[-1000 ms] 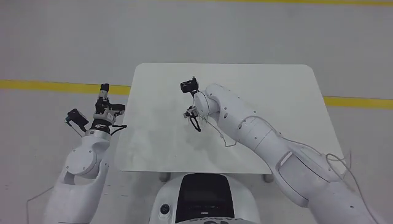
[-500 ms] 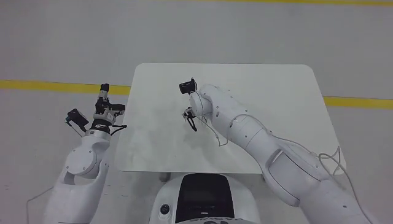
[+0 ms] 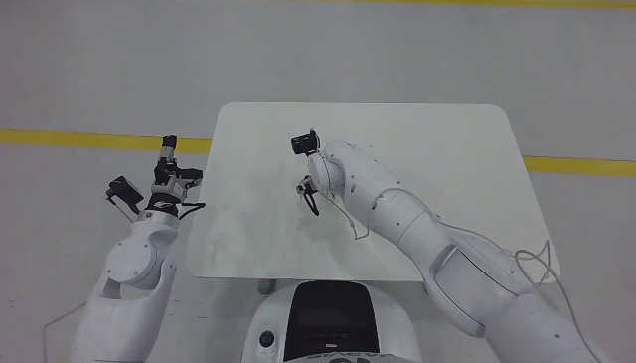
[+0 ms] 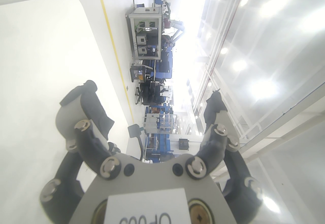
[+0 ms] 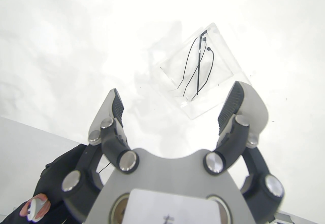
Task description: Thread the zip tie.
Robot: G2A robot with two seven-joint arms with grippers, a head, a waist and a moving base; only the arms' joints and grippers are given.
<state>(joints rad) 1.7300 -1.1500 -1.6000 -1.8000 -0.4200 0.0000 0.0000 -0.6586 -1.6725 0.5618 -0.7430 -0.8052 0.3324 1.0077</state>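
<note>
Several thin black zip ties (image 5: 199, 67) lie loose in a small clear tray (image 5: 226, 75) on the white table (image 3: 417, 144). My right gripper (image 5: 175, 90) hangs open just above the tray's near corner, with nothing between its ribbed pads (image 5: 229, 100). In the top view the right gripper (image 3: 308, 189) is over the table's left-centre. My left gripper (image 3: 169, 159) is off the table's left side, raised and pointing away toward the room. In its own wrist view the left gripper (image 4: 152, 90) is open and holds nothing.
The table's left edge (image 3: 214, 184) runs beside the left arm. A yellow floor line (image 3: 89, 139) passes behind the table. Past the table edge in the right wrist view is a dark object (image 5: 50, 184) that I cannot identify.
The right arm has come down slightly over the table, its gripper staying open. The left arm has not moved.
</note>
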